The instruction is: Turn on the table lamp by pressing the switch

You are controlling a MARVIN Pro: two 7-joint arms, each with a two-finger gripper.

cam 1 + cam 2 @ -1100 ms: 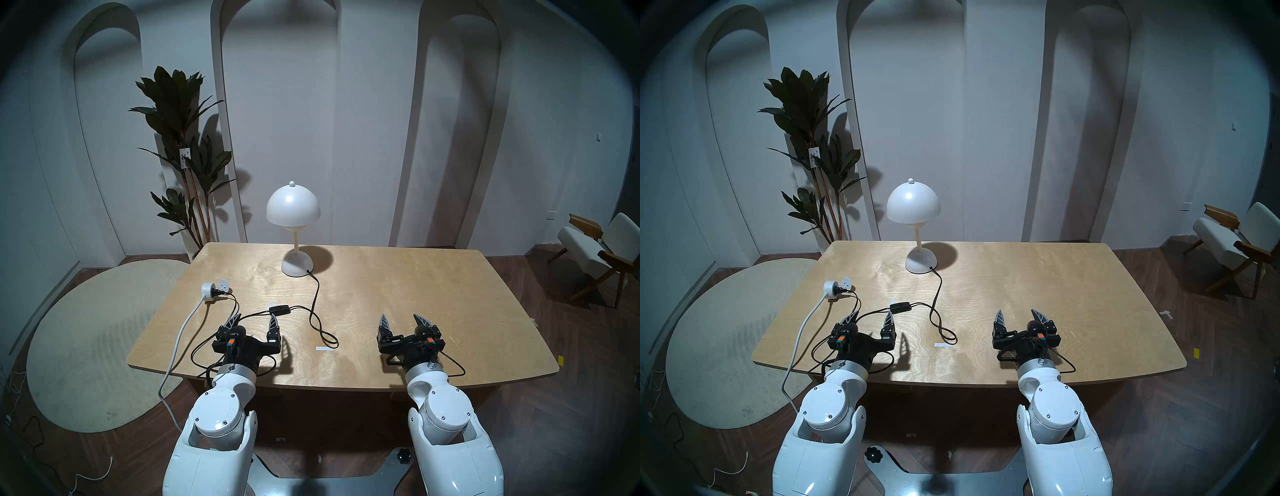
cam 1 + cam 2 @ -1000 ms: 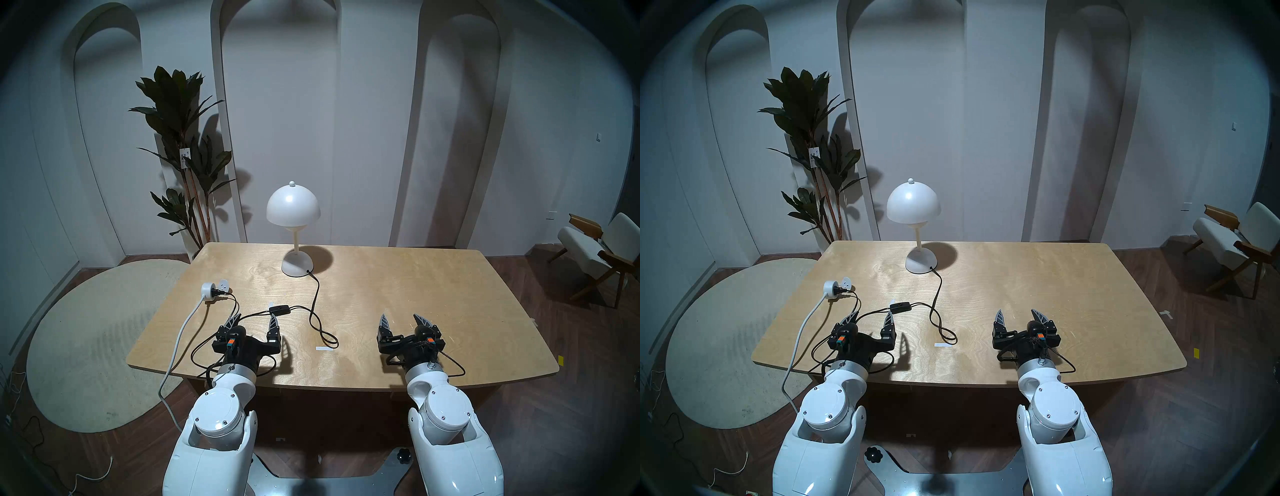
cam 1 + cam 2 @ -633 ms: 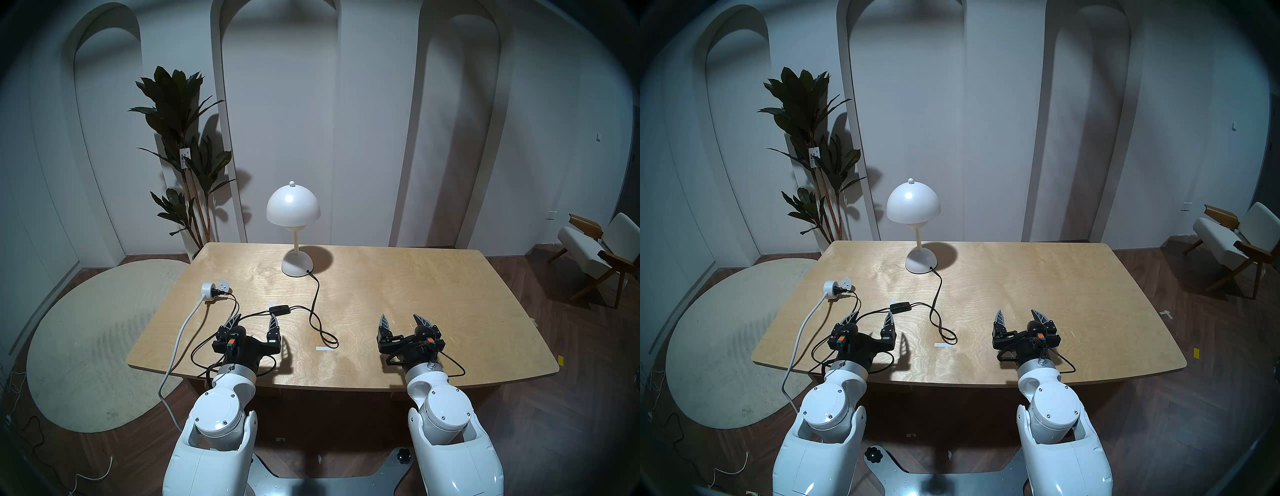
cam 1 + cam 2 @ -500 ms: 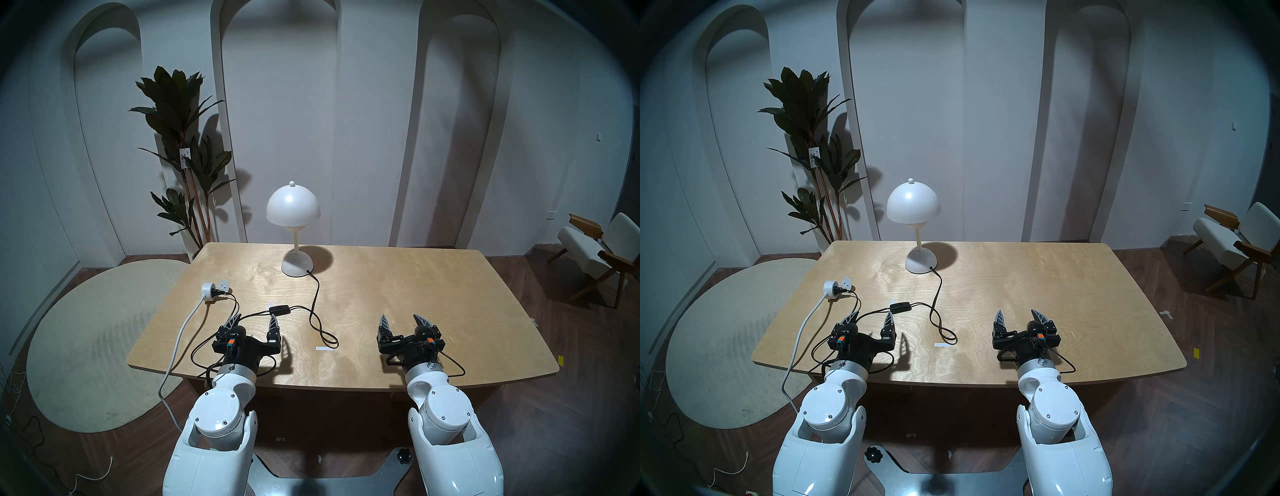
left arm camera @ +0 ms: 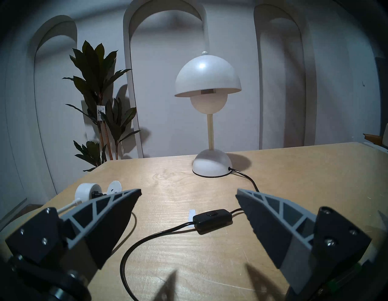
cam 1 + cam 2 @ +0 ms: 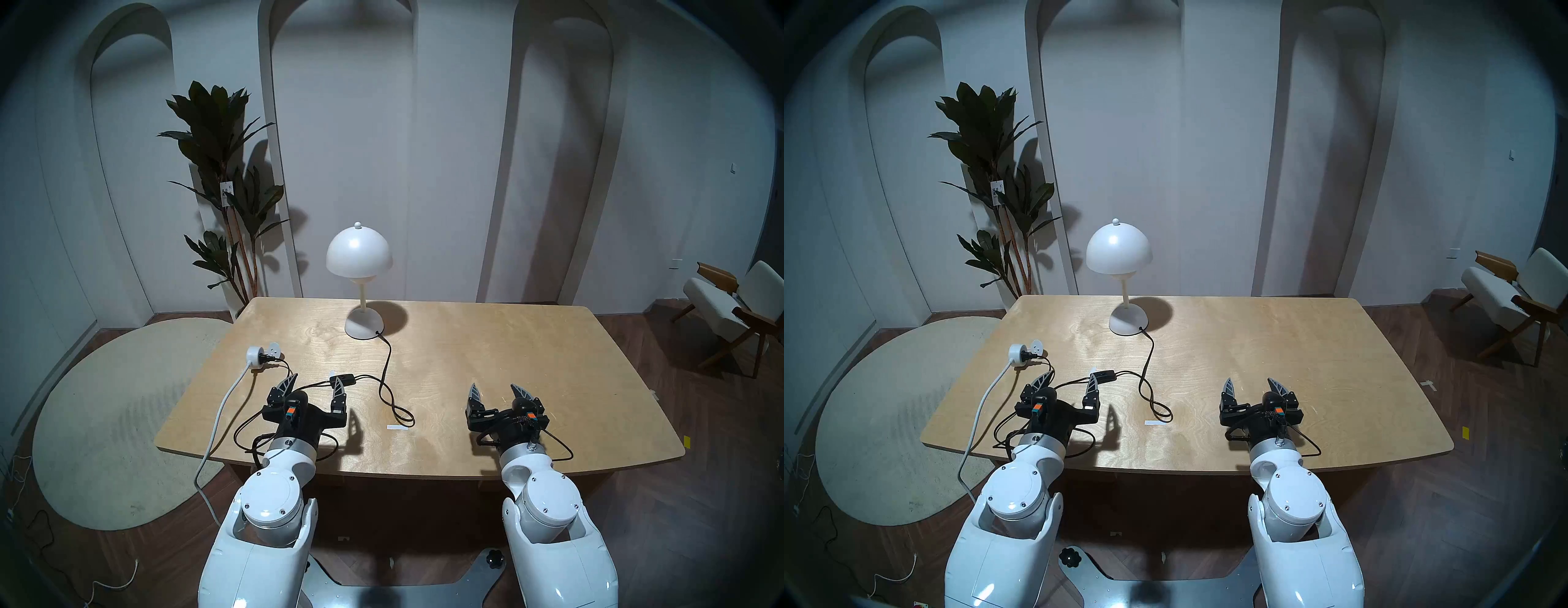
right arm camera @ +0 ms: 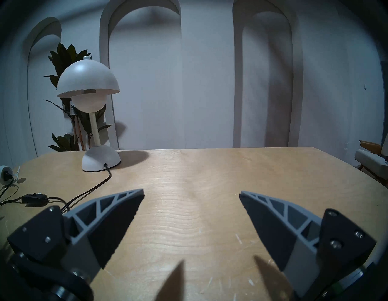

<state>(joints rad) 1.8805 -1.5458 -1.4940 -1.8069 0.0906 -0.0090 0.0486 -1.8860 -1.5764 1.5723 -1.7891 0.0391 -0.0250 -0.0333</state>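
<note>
A white mushroom-shaped table lamp (image 6: 359,280) with a glossy dome shade, a slim cream stem and a rounded base stands unlit near the far edge of a pale plywood table (image 6: 509,361). From the lamp's base a thin black cord (image 6: 385,373) runs toward the near edge, loops, and reaches a small flat black oblong inline switch (image 5: 212,218), which lies flat on the wood well in front of the lamp and a little to its left. Farther left of the lamp sits a round white socket adapter (image 6: 257,353) with a black plug in it. The left gripper (image 6: 315,383) hovers over the table in front of the lamp, fingers spread wide and holding nothing, with the switch lying just beyond its right fingertip. The right gripper (image 6: 498,389) hangs over bare wood to the lamp's front right, equally wide apart and empty, well clear of the switch.
</note>
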